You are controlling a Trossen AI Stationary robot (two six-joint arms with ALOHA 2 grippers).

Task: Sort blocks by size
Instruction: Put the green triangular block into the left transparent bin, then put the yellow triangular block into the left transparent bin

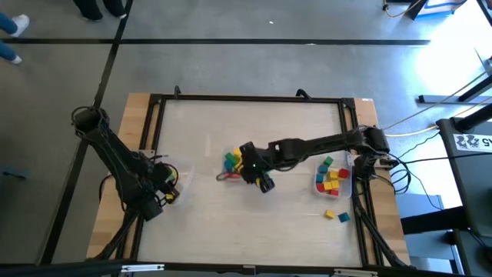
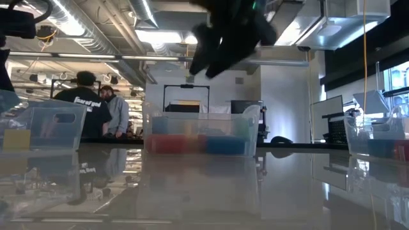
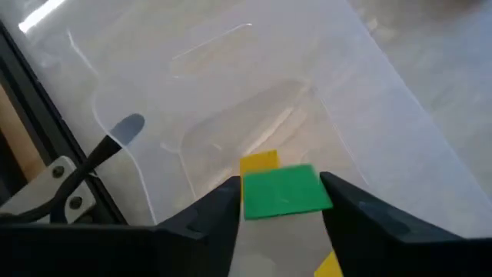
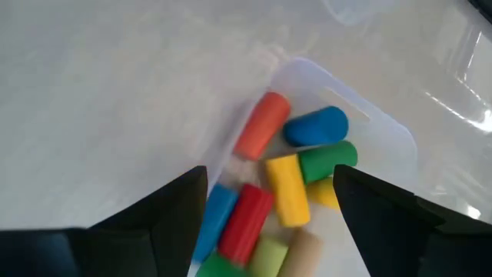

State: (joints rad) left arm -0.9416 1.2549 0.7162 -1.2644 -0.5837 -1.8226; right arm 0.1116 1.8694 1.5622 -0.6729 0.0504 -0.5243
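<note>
My left gripper (image 1: 167, 192) is at the table's left, over a clear bin (image 1: 175, 178). It is shut on a green block (image 3: 284, 191). A yellow block (image 3: 259, 161) lies in that bin just beyond the green one. My right gripper (image 4: 269, 208) is open and empty above the middle clear bin (image 1: 231, 163). That bin holds several short cylinders (image 4: 288, 181) in orange, blue, yellow, green, red and tan. In the low view the right gripper (image 2: 227, 35) hangs well above this bin (image 2: 201, 134). My left gripper pinches the green block by its two opposite side faces (image 3: 247, 196) between its two fingers. One flat face of the block is turned toward the wrist camera. The fingers slant down toward the bin. The block is held clear of the bin floor.
A third clear bin (image 1: 332, 181) at the table's right holds several coloured blocks. Two loose blocks (image 1: 335, 216) lie on the table near it, toward the near edge. A black frame (image 1: 254, 98) runs around the table. People stand in the room behind (image 2: 96, 108).
</note>
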